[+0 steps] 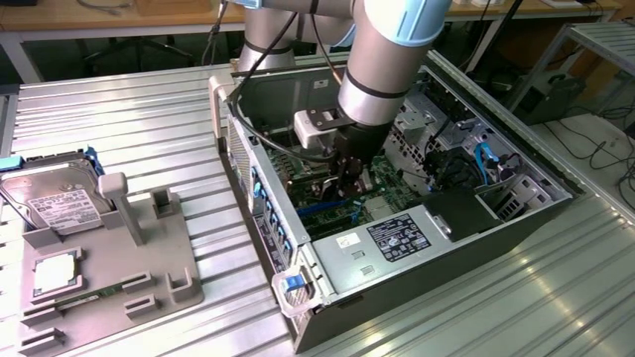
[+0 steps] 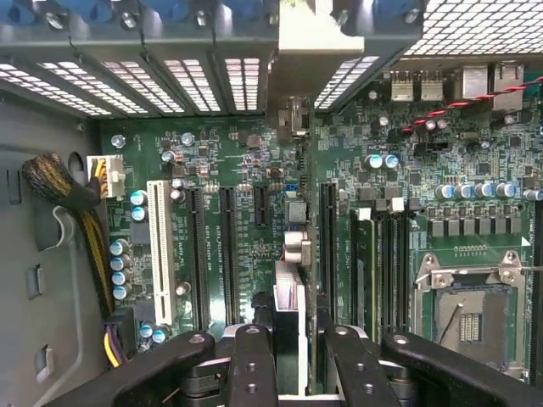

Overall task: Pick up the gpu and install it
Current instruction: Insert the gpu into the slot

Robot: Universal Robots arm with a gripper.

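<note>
The open computer case lies on its side on the ribbed metal table, motherboard exposed. The arm reaches down into the case.

The gpu sits edge-on between the gripper fingers — a thin card seen from above, its pale silver bracket rising toward the slotted rear wall of the case. The jaws are clenched on the card's edge. The card stands upright over the motherboard, among the long dark expansion slots beside the white slot; whether it is fully seated cannot be told.

At the exterior view's left, a grey fixture tray holds a silver hard drive — well apart from the case.
</note>
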